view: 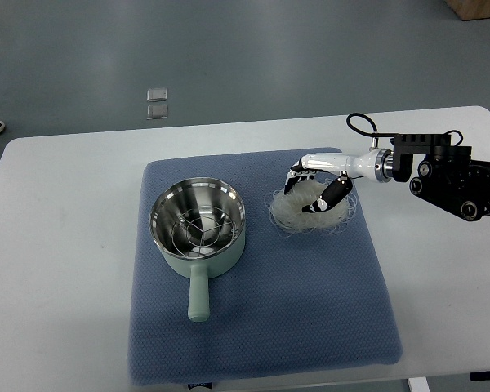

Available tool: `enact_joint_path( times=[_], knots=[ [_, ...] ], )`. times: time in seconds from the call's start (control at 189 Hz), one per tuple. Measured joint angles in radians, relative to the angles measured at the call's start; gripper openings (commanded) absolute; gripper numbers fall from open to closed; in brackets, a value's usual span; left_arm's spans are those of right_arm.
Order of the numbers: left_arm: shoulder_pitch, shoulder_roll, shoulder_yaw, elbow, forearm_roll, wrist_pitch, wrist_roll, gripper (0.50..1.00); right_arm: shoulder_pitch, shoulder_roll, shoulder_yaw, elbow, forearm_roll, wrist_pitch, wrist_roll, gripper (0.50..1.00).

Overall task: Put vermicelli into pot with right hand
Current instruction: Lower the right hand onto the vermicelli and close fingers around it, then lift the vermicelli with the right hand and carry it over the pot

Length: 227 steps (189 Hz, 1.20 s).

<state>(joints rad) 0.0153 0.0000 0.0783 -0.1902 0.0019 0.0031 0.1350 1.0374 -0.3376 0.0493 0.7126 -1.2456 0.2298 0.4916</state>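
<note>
A nest of white vermicelli (310, 214) lies on the blue mat (261, 327), right of the pot. The pale green pot (199, 233) has a steel inside with a wire rack in it, and its handle points toward the near edge. My right hand (310, 189) comes in from the right edge and sits on top of the vermicelli, its fingers curled down around the nest from above. The nest still rests on the mat. The left arm is not in view.
The mat lies on a white table (57, 245). The right arm's black wrist unit (449, 175) hangs over the table's right side. Two small clear tiles (157, 103) lie on the floor beyond the table.
</note>
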Motion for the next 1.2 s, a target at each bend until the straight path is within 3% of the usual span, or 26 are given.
enact_joint_path(
  times=[0.598,1.202],
  knots=[
    [0.0,0.0,0.0,0.0,0.0,0.0,0.0,1.0,0.081,-0.003,-0.004,0.001,-0.001,-0.004,0.105,0.5],
    [0.0,0.0,0.0,0.0,0.0,0.0,0.0,1.0,0.295,0.0,0.003,0.001,0.016,0.059,0.114,0.5]
  ],
)
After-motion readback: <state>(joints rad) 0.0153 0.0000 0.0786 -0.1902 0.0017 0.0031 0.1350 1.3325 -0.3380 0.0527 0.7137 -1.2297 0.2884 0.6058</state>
